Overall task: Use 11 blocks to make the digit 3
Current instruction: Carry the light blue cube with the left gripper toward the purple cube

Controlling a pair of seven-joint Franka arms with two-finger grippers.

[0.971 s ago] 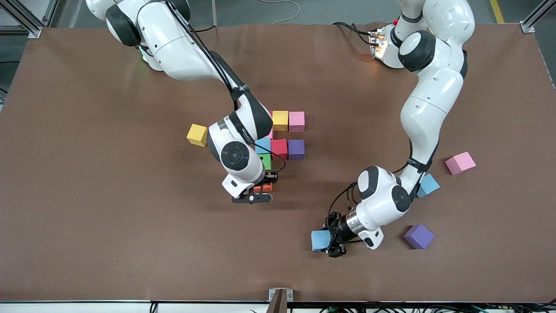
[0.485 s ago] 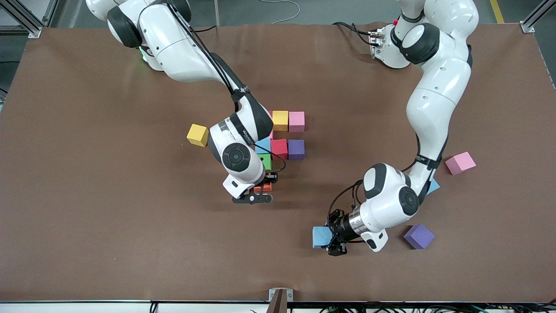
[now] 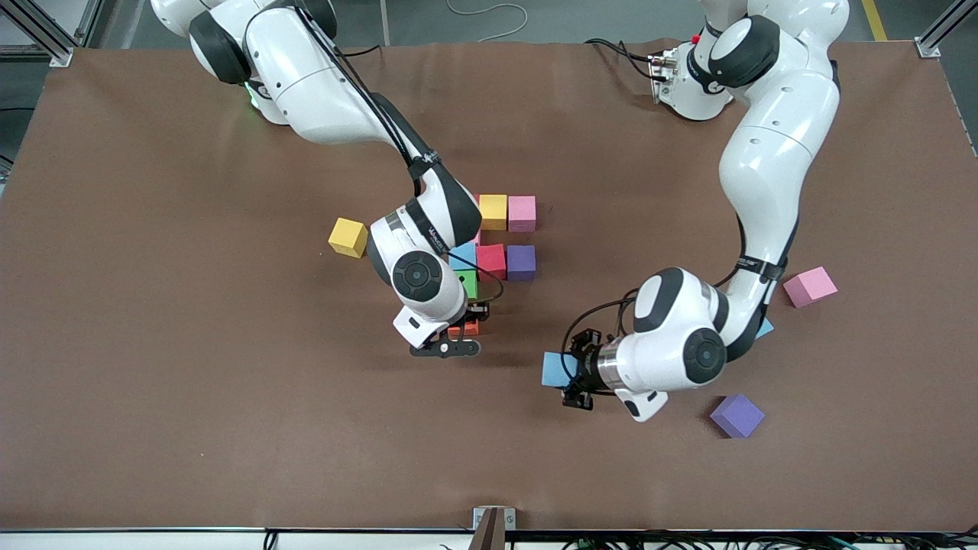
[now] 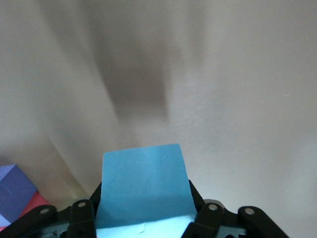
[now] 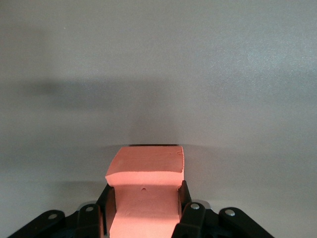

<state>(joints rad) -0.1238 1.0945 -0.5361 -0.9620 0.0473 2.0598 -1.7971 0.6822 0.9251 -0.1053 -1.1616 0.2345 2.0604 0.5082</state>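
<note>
Front view: partial digit cluster (image 3: 500, 244) assembled; right claw (image 3: 462, 336) clamps orange block (image 3: 464, 330) beside it, left claw (image 3: 571, 374) clamps blue block (image 3: 556, 369) nearby.

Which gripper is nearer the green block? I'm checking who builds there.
Right. The right gripper, holding an orange block, is beside the green block; the left gripper, with its blue block, is farther off.

Cluster of blocks (image 3: 500, 244) mid-table; stray blocks (image 3: 810, 286) toward left arm's end.

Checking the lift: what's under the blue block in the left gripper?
Under the blue block, shut in the left gripper, only bare table and its shadow show. Its underside is hidden.
</note>
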